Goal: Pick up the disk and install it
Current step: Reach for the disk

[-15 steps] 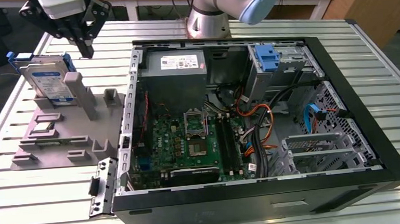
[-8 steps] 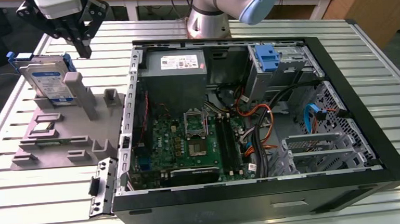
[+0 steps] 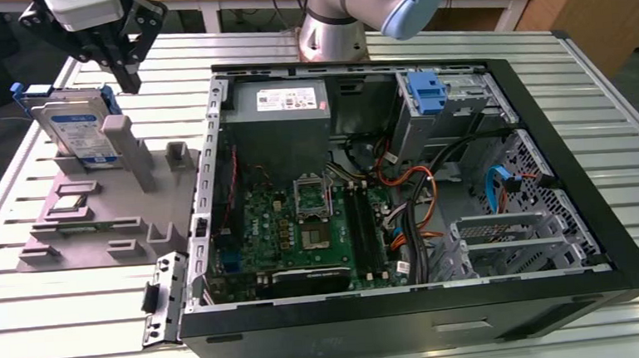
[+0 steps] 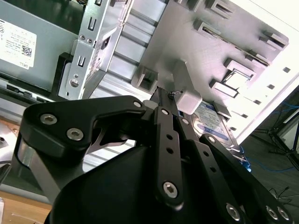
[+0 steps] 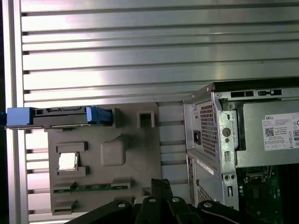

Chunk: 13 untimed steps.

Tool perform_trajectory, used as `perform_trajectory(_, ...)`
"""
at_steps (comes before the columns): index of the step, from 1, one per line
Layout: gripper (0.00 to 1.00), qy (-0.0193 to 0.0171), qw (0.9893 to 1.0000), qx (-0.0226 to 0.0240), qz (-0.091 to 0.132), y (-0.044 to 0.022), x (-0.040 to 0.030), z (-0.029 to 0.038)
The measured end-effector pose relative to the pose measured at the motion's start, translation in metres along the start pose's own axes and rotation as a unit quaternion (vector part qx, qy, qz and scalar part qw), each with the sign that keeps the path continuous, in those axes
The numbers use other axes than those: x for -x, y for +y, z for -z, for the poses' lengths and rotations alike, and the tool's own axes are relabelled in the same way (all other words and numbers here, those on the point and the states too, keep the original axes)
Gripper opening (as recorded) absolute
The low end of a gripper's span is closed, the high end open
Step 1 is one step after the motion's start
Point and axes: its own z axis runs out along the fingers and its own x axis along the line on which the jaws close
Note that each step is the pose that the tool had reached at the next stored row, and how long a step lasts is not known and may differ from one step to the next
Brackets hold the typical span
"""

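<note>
A robotics lab: opened computer tower [image 3: 362,330] on a slatted aluminium workbench [image 3: 62,328] beside a robot arm [image 3: 330,28].

My gripper [image 3: 127,76] is black; the disk [image 3: 69,106] is silver with a white-and-blue label [image 3: 84,137] and blue rails [image 3: 25,91], the fixture [image 3: 79,237] grey, the ribbed table [image 3: 72,315] silver.

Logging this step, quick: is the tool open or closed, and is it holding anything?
Tool: closed, holding nothing; near the disk, not touching it.
</note>
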Motion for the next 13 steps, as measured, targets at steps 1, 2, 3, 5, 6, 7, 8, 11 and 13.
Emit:
perform_trajectory(1, 0.11, 0.0, 1.0, 0.0, 0.0, -0.0002, -0.002, -0.0001)
perform_trajectory(2, 0.11, 0.0, 1.0, 0.0, 0.0, -0.0003, -0.0038, -0.0002)
perform_trajectory(3, 0.11, 0.0, 1.0, 0.0, 0.0, -0.0004, -0.0048, -0.0002)
perform_trajectory(5, 0.11, 0.0, 1.0, 0.0, 0.0, -0.0005, -0.0061, -0.0002)
perform_trajectory(6, 0.11, 0.0, 1.0, 0.0, 0.0, -0.0005, -0.0065, -0.0002)
perform_trajectory(7, 0.11, 0.0, 1.0, 0.0, 0.0, -0.0005, -0.0066, -0.0002)
perform_trajectory(8, 0.11, 0.0, 1.0, 0.0, 0.0, -0.0005, -0.0066, -0.0002)
perform_trajectory(11, 0.11, 0.0, 1.0, 0.0, 0.0, -0.0005, -0.0069, -0.0002)
perform_trajectory(13, 0.11, 0.0, 1.0, 0.0, 0.0, -0.0005, -0.007, -0.0002)
